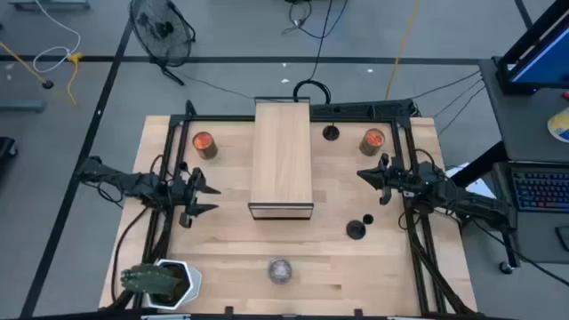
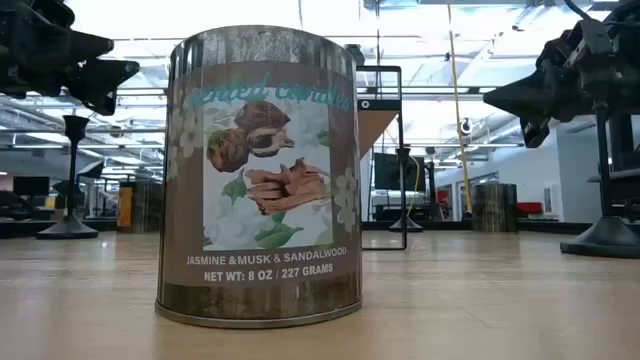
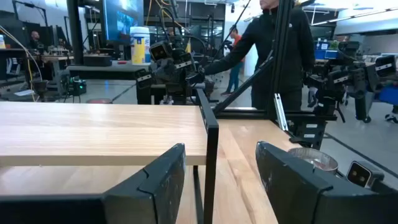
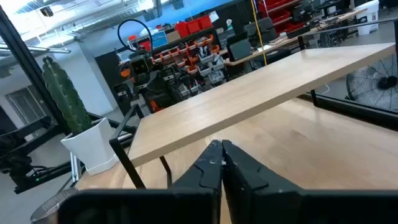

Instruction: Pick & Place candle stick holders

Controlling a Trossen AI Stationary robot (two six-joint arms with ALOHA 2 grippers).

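Black and half open, the left gripper [image 1: 210,195] held nothing, just left of the raised wooden shelf [image 1: 283,151]; we judged a reach across could clip that shelf or the near jar [image 1: 204,144]. Right of the shelf we saw two candle stick holders: one [image 1: 331,133] at the back, one [image 1: 356,230] toward the front, stems upright as far as we could tell, long axes vertical. The right gripper [image 1: 363,174], pinched shut and empty, hung between them; we feared shut fingers toppling a stem.
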